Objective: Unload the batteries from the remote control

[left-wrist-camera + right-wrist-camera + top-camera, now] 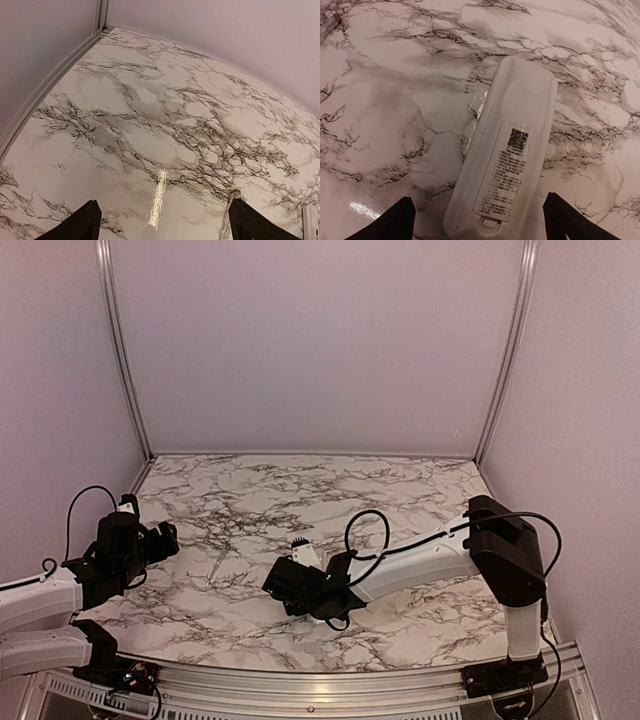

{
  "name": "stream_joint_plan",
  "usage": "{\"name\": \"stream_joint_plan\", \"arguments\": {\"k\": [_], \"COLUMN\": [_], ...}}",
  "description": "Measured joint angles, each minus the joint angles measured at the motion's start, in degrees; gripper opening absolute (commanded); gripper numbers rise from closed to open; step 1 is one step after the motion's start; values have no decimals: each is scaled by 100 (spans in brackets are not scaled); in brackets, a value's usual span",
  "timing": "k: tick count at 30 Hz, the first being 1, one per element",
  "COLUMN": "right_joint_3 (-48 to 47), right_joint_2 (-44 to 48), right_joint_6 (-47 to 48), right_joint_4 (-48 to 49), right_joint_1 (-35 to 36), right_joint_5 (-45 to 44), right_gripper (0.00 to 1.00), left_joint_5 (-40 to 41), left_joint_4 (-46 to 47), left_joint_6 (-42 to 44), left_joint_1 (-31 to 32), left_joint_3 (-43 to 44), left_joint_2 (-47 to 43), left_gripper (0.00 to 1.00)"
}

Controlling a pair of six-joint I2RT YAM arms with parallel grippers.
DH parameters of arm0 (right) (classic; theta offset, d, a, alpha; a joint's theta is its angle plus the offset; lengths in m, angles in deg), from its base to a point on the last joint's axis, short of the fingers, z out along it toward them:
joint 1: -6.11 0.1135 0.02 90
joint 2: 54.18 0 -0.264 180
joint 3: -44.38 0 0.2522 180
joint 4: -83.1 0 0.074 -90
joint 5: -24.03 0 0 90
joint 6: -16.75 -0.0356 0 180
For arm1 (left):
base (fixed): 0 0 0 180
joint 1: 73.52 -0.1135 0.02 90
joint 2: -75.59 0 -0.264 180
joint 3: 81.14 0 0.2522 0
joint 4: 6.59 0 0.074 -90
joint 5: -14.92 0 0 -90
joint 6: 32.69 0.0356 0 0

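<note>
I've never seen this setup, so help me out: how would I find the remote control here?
Start at the marble table and follow the right arm to its gripper near the middle. The remote control lies flat on the table right at its open black fingers. Unlike the black gripper and veined marble, it is a slim white bar with a printed label facing up.

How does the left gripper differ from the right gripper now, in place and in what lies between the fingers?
The right gripper is over the remote control, which lies label side up below its spread fingers; the left gripper has only marble table between its own. The right gripper is near the table's middle; the left gripper is by its left edge. Both are open and hold nothing.
</note>
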Motion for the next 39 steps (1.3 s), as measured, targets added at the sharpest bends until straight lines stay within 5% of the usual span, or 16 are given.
{"name": "stream_joint_plan", "arguments": {"k": [9,25,39], "right_joint_3": [0,439,1193], "right_joint_2": [-98,22,398], "right_joint_6": [-103,-326,208], "right_joint_4": [94,654,1569], "right_joint_1": [-81,-87,-87], "right_joint_5": [15,-92,15], "right_gripper": [74,29,16], "left_joint_5": [35,50,0], "left_joint_4": [0,2,33], "left_joint_6": [2,11,109], "left_joint_1": [59,98,129], "left_joint_3": [0,0,0], "left_joint_2": [0,-2,22], "left_gripper": [93,93,92]}}
